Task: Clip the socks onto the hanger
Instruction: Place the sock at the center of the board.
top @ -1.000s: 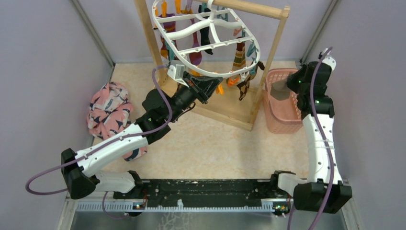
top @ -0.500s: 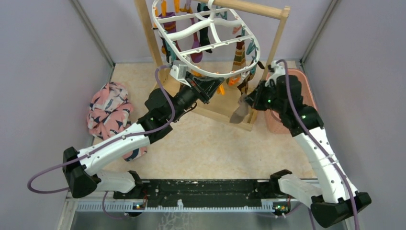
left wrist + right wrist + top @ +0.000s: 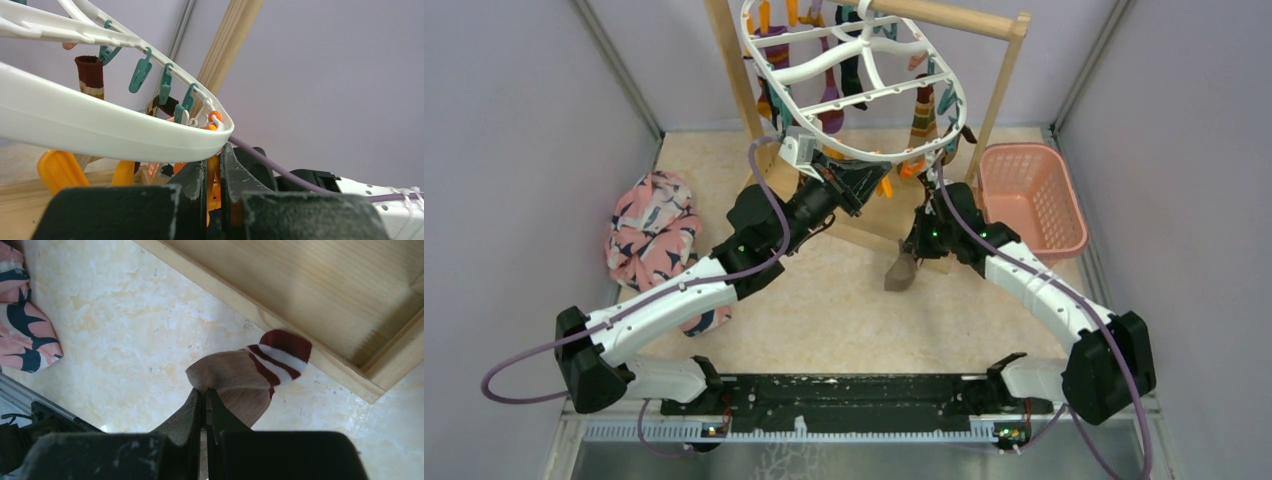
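Pinching 1 orange clip (image 3: 213, 176) under the near rim of the hanger (image 3: 100, 131) with the left gripper (image 3: 213, 156); clamping 1 beige, maroon-striped sock (image 3: 235, 375) in the right gripper (image 3: 204, 395) — dangling just beside the wooden rack base (image 3: 325, 290).

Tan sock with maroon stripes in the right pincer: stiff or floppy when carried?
Likely floppy: the tan sock folds and droops from the shut right pincer. Probably light, since a pinch at one edge holds it. Its ribbed knit looks unlikely to slip.
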Motion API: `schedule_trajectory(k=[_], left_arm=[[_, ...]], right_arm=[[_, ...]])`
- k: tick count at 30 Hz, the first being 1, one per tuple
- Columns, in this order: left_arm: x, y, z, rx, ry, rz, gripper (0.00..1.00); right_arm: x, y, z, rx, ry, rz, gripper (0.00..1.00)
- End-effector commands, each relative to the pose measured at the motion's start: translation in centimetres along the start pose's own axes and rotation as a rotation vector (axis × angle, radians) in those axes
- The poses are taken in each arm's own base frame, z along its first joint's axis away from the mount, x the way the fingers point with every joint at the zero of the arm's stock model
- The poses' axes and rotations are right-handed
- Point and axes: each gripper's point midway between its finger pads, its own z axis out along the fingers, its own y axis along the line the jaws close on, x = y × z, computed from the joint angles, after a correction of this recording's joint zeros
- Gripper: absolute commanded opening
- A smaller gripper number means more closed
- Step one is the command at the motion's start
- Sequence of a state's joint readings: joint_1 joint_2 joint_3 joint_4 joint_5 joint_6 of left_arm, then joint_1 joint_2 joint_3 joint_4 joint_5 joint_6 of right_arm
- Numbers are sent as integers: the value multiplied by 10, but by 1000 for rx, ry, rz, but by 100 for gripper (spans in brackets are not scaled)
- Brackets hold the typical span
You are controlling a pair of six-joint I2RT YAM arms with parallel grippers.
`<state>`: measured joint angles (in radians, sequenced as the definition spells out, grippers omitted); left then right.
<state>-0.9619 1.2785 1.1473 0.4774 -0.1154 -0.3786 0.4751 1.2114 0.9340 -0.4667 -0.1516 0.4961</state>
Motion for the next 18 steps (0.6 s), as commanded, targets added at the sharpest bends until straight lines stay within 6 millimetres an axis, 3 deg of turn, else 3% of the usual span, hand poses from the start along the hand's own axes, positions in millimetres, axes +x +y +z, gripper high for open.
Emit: schedule_trajectory(k=[1,3,6,9,11,14,18], left_arm=[[-3,4,-4,-22,10,30,0],[-3,4,-5,-23,10,31,0],[-2,4,-5,-24,13,33,0],[0,5,-6,-26,16,34,0],[1,6,-7,-27,18,34,0],[3,6,-6,-25,22,31,0],[7,5,-5,-16,29,24,0]], right_arm=[[-24,17,12,-51,-91,-19,0],[-15,12,22,-36,-55,-28,6],[-4,3,30,10,-16,-43,29],[-6,-14,24,99,-47,-49,54],[-14,-21,15,148,-91,-51,65],[-21,-28,5,198,-128,-52,70],[-16,-40,6,252,-126,-16,74]])
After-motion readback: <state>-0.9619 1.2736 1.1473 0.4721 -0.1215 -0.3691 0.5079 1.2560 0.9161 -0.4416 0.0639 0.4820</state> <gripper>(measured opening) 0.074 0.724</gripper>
